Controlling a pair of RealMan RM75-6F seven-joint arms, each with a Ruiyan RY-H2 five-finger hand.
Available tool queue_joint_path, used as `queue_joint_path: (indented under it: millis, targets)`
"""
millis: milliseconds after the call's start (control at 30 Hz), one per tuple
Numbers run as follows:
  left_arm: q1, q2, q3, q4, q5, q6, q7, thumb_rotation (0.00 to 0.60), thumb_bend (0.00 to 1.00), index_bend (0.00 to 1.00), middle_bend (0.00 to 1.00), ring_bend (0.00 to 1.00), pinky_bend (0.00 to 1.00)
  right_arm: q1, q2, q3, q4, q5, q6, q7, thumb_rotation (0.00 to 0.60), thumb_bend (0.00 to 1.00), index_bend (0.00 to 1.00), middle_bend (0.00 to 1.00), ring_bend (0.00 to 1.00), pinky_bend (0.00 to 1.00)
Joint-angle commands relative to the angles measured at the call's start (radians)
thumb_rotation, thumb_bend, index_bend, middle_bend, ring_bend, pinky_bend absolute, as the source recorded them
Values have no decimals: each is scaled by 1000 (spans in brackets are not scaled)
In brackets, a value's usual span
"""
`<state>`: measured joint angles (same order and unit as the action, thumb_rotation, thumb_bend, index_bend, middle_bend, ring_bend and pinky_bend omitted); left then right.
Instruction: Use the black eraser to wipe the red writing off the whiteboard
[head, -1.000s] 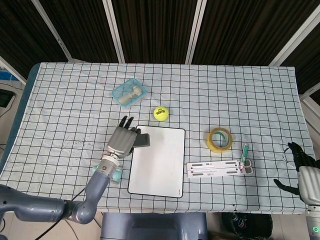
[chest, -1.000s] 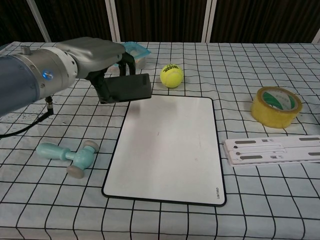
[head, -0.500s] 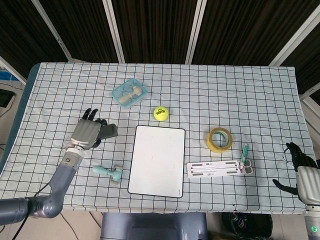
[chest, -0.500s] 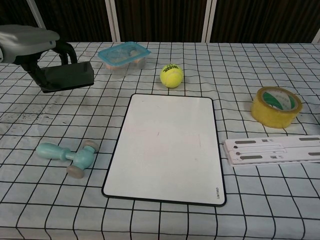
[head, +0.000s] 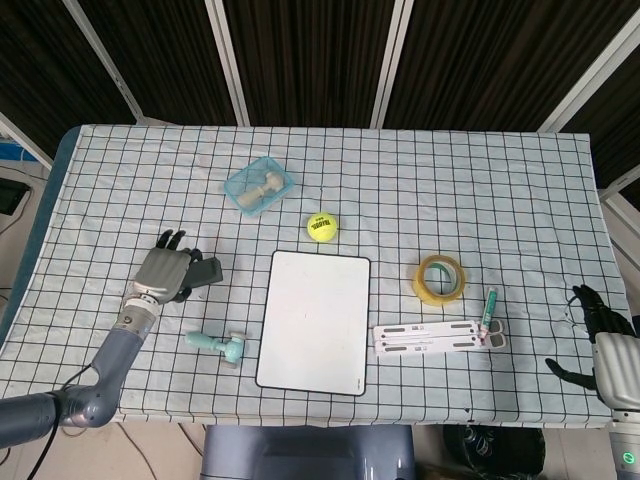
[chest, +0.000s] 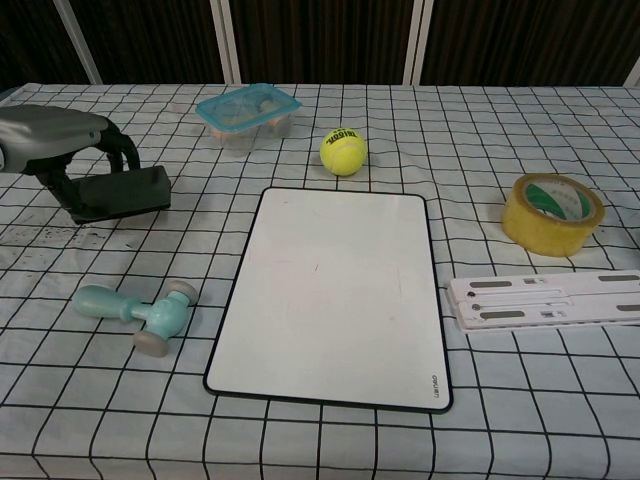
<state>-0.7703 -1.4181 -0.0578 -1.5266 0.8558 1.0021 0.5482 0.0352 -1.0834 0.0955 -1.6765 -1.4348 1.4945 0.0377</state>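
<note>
A: In the head view, the black eraser (head: 205, 271) is seen gripped in the left hand (head: 167, 272), its fingers curled around the block, well to the left of the whiteboard (head: 314, 321). A second ago the eraser was held at the board's upper left corner; since then it has been carried away across the checked tablecloth (head: 420, 190).

B: And the board itself? No red writing is made out on it from above; the surface reads as plain white.

A: Agreed, so the wiping is judged finished and the eraser is being put aside. The right hand (head: 600, 335) is seen only at the lower right edge, fingers apart, nothing held.

B: In the chest view, the black eraser (chest: 120, 193) is shown low over or on the cloth, clasped from above by the left hand (chest: 62, 140); contact with the cloth cannot be told. Half a second ago it was held higher.

A: The whiteboard (chest: 335, 292) is seen bare there too, apart from a very faint mark near its middle. The teal toy hammer lies just left of it, untouched.

B: Release of the eraser is judged the only step left.
</note>
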Motion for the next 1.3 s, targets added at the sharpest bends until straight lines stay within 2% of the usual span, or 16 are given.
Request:
queue_joint_path:
  millis: [33, 200, 400, 600, 733, 1000, 1133, 1300]
  targets:
    - [-2, -19, 11, 16, -17, 3, 44, 600, 387, 318, 409, 0, 10, 0, 1, 1, 1, 1, 0, 1, 600, 86, 60, 89, 194, 214]
    - [-10, -48, 17, 33, -57, 20, 124, 600, 351, 291, 380, 0, 10, 1, 3, 1, -2, 2, -1, 2, 600, 86, 59, 89, 194, 214]
    - [-9, -60, 16, 36, -80, 31, 160, 600, 172, 133, 286, 0, 10, 0, 3, 1, -3, 3, -1, 6, 600, 86, 60, 89, 194, 214]
    - [-18, -34, 21, -4, -121, 26, 217, 600, 117, 37, 204, 0, 10, 1, 3, 2, -4, 2, -1, 4, 600, 86, 60, 89, 194, 214]
    - [-21, 24, 16, -107, -115, 53, 240, 600, 117, 31, 202, 0, 10, 1, 3, 1, -3, 1, -2, 5, 600, 86, 60, 89, 194, 214]
    - [22, 186, 0, -349, -32, 194, 233, 600, 115, 0, 149, 0, 6, 0, 3, 2, -3, 1, 1, 5, 600, 86, 60, 89, 194, 214]
    - [67, 282, 23, -458, 33, 245, 206, 600, 94, 0, 111, 0, 0, 0, 1, 2, 0, -3, 5, 3, 600, 86, 60, 89, 194, 214]
    - [160, 393, 90, -545, 200, 317, 137, 600, 56, 0, 62, 0, 0, 1, -2, 1, 3, -7, 7, -4, 600, 85, 60, 89, 194, 214]
